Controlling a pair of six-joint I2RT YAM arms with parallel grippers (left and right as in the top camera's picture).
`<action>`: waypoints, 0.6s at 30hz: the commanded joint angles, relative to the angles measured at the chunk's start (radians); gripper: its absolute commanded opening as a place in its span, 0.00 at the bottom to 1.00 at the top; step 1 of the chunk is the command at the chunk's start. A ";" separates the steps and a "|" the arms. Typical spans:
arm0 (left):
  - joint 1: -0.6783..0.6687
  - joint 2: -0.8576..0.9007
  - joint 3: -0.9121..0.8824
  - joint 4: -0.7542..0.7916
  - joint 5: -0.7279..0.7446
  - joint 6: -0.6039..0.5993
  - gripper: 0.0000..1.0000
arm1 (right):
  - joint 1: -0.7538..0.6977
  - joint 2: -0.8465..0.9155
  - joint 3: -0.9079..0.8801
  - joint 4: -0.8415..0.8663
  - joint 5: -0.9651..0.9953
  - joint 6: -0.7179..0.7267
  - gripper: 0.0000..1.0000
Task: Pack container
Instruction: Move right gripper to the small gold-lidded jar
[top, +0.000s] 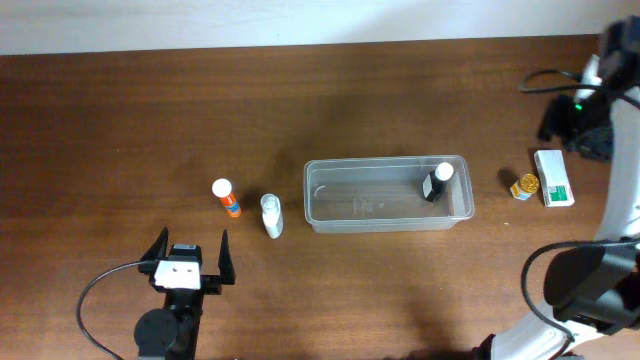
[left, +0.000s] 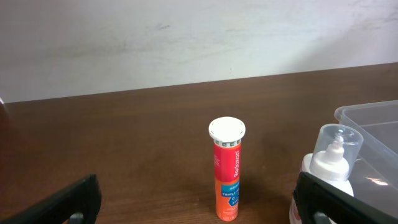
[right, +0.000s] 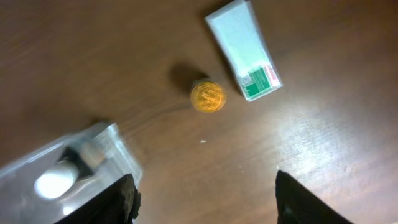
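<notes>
Overhead, container: the container (top: 370, 205) is found right of the middle of the worktop (top: 120, 120), lying lengthwise with its top open.
Overhead, contents: one dark bottle (top: 436, 184) with a white cap is seen inside, at the right end.
Overhead, left of the tub: a white dropper bottle (top: 271, 215) stands near the left wall, with an orange tube (top: 226, 198) just beyond it. Both are outside.
Overhead, right of the tub: a gold-lidded jar (top: 524, 185) and a white-and-green box (top: 553, 178) lie close together, apart from the tub.
Overhead, left pincer (top: 190, 255): spread wide with nothing held, and set short of the orange tube.
Left wrist: the orange tube is framed upright between the spread fingers, some way ahead. The dropper bottle is seen to its right, in front of the tub's corner.
Right wrist, right pincer (right: 205, 186): spread and empty, held above the worktop. The jar and box are seen beyond the fingers, and the tub's corner with the dark bottle lies by the left finger.
Step in hand: packing is judged partly done, with one item in and four out. An approach to the next item appears to be under way.
Next move: the right pincer would need to be lowered until the jar sits between the fingers and then closed on the jar's body. The box alongside should not be knocked. The jar would then have to be lifted over the rim.
</notes>
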 joint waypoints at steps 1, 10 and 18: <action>0.007 -0.006 -0.005 0.000 -0.003 0.016 0.99 | -0.031 0.000 -0.114 0.048 0.005 0.143 0.64; 0.007 -0.006 -0.005 0.000 -0.003 0.016 0.99 | -0.027 0.000 -0.420 0.293 -0.045 0.229 0.67; 0.007 -0.006 -0.005 0.000 -0.003 0.016 0.99 | -0.036 0.026 -0.563 0.469 -0.066 0.284 0.66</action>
